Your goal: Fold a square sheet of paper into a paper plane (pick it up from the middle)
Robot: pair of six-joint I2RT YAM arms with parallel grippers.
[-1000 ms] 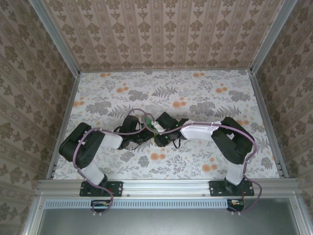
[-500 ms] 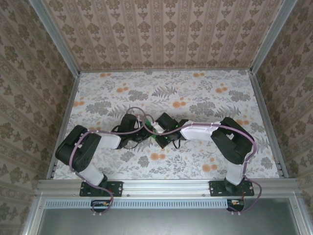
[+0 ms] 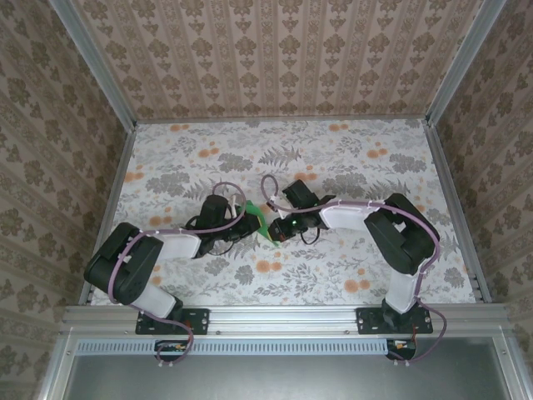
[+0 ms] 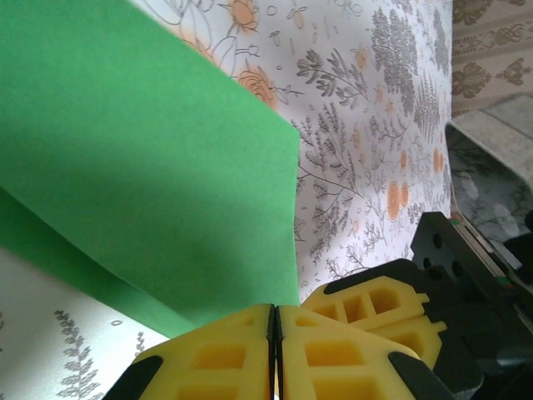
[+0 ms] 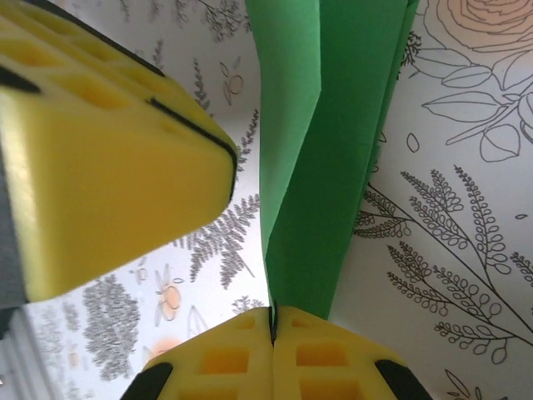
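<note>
Table (image 3: 350, 150) open beyond the 2 arms (image 3: 346, 218) (paper (image 3: 256, 218) between them).

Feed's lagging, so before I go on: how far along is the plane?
Done: the paper looks lifted and folded at least once, with layers showing in both wrist views. In hand: the right gripper is shut on it, the left gripper is part open. To do: no pointed dart shape yet, so further folds likely remain.

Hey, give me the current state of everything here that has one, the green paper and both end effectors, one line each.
green paper: folded into layers, not flat, pinched by the right end effector only.
left end effector: part open at the green paper's edge.
right end effector: shut on the green paper's folded end.
</note>
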